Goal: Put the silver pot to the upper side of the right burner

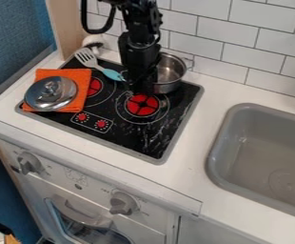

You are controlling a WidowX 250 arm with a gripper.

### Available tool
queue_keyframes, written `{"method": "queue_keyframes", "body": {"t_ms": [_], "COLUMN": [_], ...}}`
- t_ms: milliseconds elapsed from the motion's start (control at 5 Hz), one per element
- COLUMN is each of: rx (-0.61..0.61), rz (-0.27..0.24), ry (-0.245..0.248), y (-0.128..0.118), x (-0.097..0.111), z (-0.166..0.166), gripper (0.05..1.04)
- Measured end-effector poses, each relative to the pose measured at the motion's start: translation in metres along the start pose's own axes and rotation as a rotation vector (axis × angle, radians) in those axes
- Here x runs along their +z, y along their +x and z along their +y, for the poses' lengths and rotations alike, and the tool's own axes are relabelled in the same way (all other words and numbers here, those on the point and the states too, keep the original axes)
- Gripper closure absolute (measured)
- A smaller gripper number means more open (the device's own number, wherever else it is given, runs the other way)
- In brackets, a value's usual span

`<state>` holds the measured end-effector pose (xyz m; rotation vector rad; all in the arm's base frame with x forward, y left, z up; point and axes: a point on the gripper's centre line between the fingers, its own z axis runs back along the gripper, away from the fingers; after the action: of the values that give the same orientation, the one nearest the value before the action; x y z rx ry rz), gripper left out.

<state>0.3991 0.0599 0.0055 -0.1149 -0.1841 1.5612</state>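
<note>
A shiny silver metal pot (pixel 170 76) sits upper centre on the glossy black stovetop (pixel 134 138). Whether the black gripper (pixel 139 89) grasps it, I cannot tell. White tiles (pixel 229 44) line the upper right.

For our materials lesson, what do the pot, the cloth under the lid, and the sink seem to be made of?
Pot: probably polished metal, as it is silvery and shiny.
Cloth: likely matte fabric; it lies flat, without shine.
Sink: smooth grey, perhaps plastic, though painted metal is possible.
</note>
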Motion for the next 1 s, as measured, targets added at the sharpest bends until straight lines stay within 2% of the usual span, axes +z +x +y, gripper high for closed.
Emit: {"method": "queue_keyframes", "body": {"t_ms": [200,400,600,800,1000], "rx": [-0.001,0.012,0.030,0.034,0.043], "rz": [-0.004,-0.016,-0.009,-0.006,-0.002], "ry": [0.002,0.028,0.050,0.056,0.036], "y": [0.001,0.001,-0.001,-0.002,0.002], "x": [0.000,-0.004,-0.005,-0.001,0.008], "z": [0.001,0.009,0.015,0.018,0.016], "gripper": [1.010,0.981,0.807,0.531,0.228]}}
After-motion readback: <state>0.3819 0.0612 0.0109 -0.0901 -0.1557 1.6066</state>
